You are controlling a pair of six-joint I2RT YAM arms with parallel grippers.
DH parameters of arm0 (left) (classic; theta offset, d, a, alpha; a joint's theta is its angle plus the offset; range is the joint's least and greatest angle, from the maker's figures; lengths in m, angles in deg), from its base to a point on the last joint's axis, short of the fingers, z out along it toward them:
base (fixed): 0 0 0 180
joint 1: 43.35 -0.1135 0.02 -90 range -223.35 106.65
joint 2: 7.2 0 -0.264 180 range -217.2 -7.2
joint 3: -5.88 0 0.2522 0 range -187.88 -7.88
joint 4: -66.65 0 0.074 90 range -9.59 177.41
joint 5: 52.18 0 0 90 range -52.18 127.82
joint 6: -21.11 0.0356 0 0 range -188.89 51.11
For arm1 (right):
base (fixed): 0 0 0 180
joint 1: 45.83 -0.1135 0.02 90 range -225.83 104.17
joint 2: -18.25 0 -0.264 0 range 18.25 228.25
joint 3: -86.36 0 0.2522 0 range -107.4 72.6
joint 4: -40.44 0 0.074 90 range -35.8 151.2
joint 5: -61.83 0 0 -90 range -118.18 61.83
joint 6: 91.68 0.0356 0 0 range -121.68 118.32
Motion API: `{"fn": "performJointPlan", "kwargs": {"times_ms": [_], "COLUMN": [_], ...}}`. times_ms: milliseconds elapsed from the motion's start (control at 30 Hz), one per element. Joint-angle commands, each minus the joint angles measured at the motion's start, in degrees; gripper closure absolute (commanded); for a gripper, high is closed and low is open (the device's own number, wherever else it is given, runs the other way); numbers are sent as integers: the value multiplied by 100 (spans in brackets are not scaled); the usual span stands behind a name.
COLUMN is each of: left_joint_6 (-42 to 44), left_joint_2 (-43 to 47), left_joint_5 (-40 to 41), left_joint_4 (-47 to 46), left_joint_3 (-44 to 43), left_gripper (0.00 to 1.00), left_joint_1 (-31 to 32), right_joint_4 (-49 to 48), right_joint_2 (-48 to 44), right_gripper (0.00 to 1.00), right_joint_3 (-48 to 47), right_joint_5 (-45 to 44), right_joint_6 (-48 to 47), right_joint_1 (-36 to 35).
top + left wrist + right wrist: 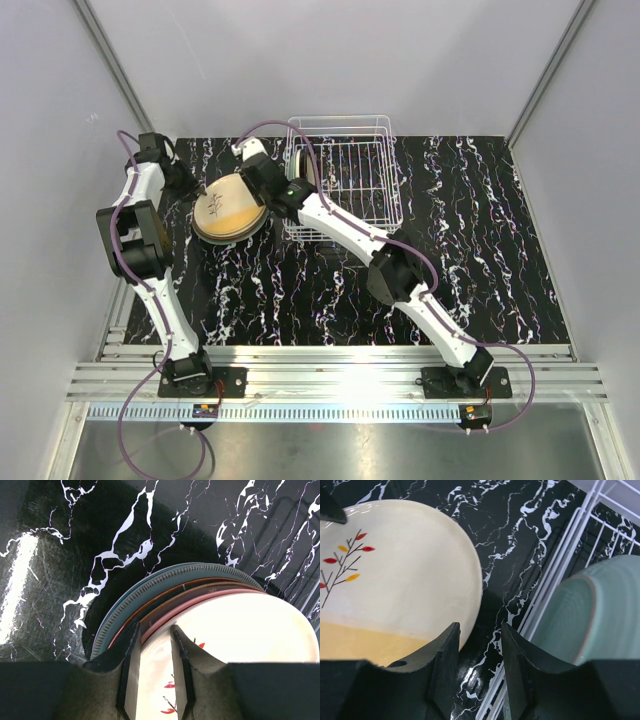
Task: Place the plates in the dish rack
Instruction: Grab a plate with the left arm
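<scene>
Cream top plate [410,580] with a red-leaf sprig is sitting on the stack of plates [232,210] at the back left of the counter [460,260]. Pink, brown-rimmed and grey-green rims are showing under it in the left wrist view. One pale green plate [600,610] is already standing on edge inside the dish rack [350,175], just right of the stack.

Empty right hand [480,630] is hovering between stack and rack, jaws partly open, with the cream rim just beside one finger. Over the stack's left rim the left hand [154,630] is sitting with jaws narrow and the cream surface showing through the gap. Touching or not, can't tell.

Step looks like going for the next plate. Next move is calling for a finger under the cream rim, a firm pinch and a lift clear. After that comes tipping it upright into a free slot beside the green one.
</scene>
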Motion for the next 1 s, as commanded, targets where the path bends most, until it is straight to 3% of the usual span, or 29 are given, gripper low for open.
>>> {"fn": "performJointPlan", "kwargs": {"times_ms": [0, 533, 967], "left_joint_6": [-121, -156, -86], "left_joint_2": [-76, -129, -103], "left_joint_5": [-288, -350, -95], "left_joint_4": [240, 223, 285], "left_joint_3": [-45, -1, 121], "left_gripper": [75, 90, 90], "left_joint_1": [128, 128, 119], "right_joint_4": [155, 138, 252], "right_joint_2": [-282, -1, -35], "right_gripper": [55, 57, 55], "right_joint_3": [-335, -247, -90], "right_joint_5": [-578, -68, -147], "right_joint_6": [564, 1426, 1392], "right_joint_1": [-16, 81, -50]}}
